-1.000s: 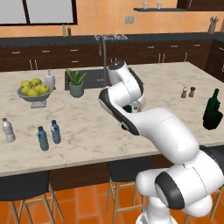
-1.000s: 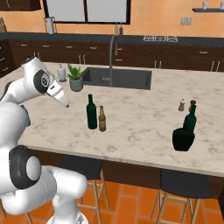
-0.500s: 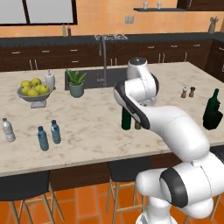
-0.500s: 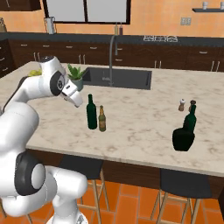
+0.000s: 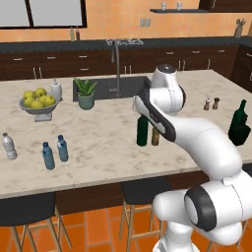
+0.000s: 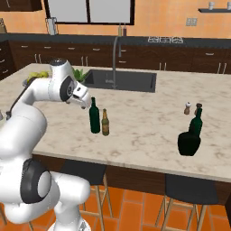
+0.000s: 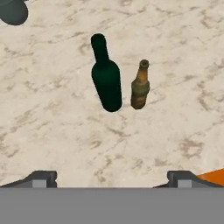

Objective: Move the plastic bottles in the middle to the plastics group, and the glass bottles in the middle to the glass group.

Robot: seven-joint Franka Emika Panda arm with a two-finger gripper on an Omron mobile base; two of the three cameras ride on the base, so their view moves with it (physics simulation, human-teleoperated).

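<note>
Two glass bottles stand upright in the middle of the marble counter (image 6: 144,131): a tall dark green wine bottle (image 6: 94,116) and, just beside it, a shorter amber bottle (image 6: 105,122). In the left base view the arm crosses in front of both, so the upper parts of the pair are cut off and only their lower bodies can be seen. The hand view looks down on them from above, both whole and apart from the robot. The gripper (image 7: 112,177) hangs above the counter with its two finger tips spread wide and nothing between them; in the right base view it is too small and turned too far away to judge.

Three small plastic bottles stand near the left end of the counter: one clear bottle with a white cap (image 5: 9,146), and two blue-tinted bottles (image 5: 47,156) (image 5: 62,148) close together, well apart from the glass pair. Which of the two blue ones is which cannot be told.

Two dark green bottles make up the glass group (image 6: 191,133) at the right end, a squat one and a tall-necked one. Two shakers (image 6: 187,108) stand near it, too small to tell apart. One fruit bowl (image 5: 37,104), one white dispenser (image 5: 56,90) and one potted plant (image 5: 85,93) stand near the sink (image 6: 119,80).
</note>
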